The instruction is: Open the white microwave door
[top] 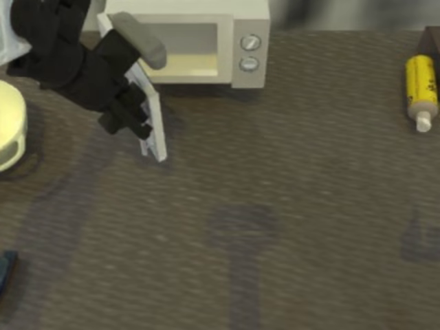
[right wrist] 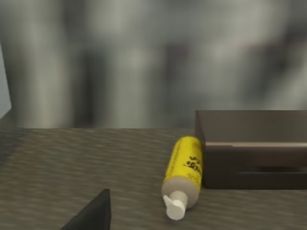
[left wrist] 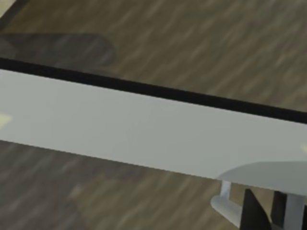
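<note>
The white microwave [top: 237,14] stands at the back of the table, left of centre, with two silver knobs [top: 250,42] on its right panel. Its cream interior [top: 189,65] is exposed. The microwave door [top: 155,134] is swung out towards the table's front, roughly square to the front face. My left gripper [top: 130,118] is on the door's outer side, shut on its handle. In the left wrist view the door [left wrist: 144,129] fills the middle as a pale band, and dark fingertips [left wrist: 254,215] sit at the pale handle [left wrist: 223,207]. My right gripper [right wrist: 96,215] shows only as a dark tip.
A yellow tube [top: 421,86] [right wrist: 184,167] lies at the right edge beside a brown box [right wrist: 252,148]. A pale yellow round object [top: 8,124] sits at the left edge, a small blue thing [top: 7,268] at the front left. A grey rounded piece [top: 141,38] overlaps the microwave's opening.
</note>
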Controlling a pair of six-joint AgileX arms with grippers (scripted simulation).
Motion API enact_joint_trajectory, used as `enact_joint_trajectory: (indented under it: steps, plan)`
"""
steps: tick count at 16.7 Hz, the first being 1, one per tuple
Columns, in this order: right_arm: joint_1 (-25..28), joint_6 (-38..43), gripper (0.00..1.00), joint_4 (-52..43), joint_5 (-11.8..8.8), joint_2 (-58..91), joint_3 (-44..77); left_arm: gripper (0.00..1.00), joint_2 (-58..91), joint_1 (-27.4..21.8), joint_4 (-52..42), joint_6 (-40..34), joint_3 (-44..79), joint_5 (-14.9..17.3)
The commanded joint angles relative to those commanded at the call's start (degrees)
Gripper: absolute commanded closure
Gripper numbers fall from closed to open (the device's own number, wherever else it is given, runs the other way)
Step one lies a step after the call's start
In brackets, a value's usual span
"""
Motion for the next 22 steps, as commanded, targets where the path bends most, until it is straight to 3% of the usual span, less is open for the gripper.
enact_joint_trajectory:
  steps: [7,15,22]
  plan:
    - [0.0,0.0,0.0,0.0,0.0,0.0,0.0,1.0,0.16,0.2,-0.37,0.86,-0.06,0.53]
    - [0.0,0.0,0.0,0.0,0.0,0.0,0.0,1.0,0.06,4.7,-4.62,12.21,0.59,4.98]
    - [0.0,0.0,0.0,0.0,0.0,0.0,0.0,1.0,0.09,4.82,-4.76,12.5,0.57,5.08]
